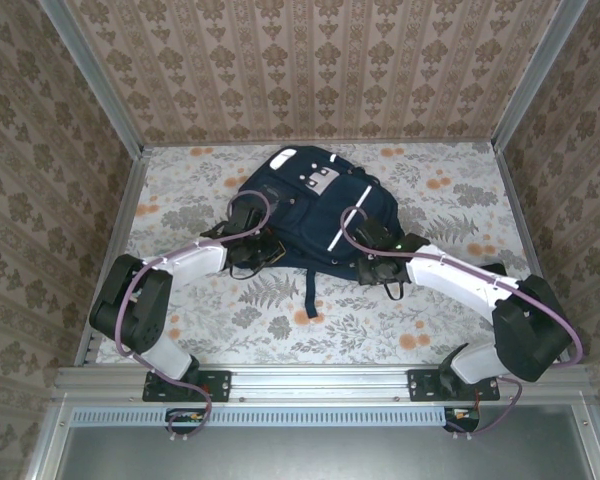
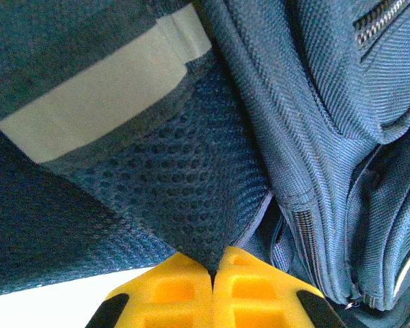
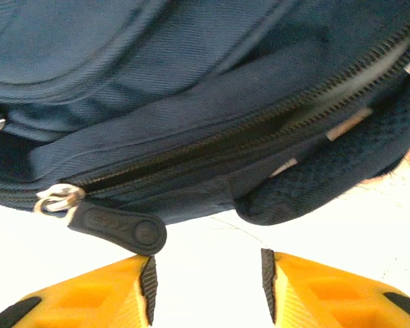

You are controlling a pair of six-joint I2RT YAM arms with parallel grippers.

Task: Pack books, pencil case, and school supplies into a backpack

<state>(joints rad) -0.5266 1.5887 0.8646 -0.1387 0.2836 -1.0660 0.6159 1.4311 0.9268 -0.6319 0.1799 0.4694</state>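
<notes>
The navy backpack (image 1: 315, 205) lies in the middle of the table, its white stripe (image 1: 345, 220) toward the right. My left gripper (image 1: 250, 245) is at its left side, and in the left wrist view the yellow jaws (image 2: 215, 263) are shut on a fold of the backpack's dark mesh fabric (image 2: 171, 198). At the backpack's right near corner, my right gripper (image 1: 375, 258) stands open (image 3: 208, 270) with nothing between its pads. It is just below the black zipper pull (image 3: 119, 225), which hangs off a partly open zipper (image 3: 260, 130). The books, pencil case and school supplies are out of view.
A dark strap (image 1: 308, 290) trails from the backpack toward the near edge. The floral tablecloth (image 1: 440, 200) is bounded by papered walls and metal rails (image 1: 130, 210) on both sides and at the back.
</notes>
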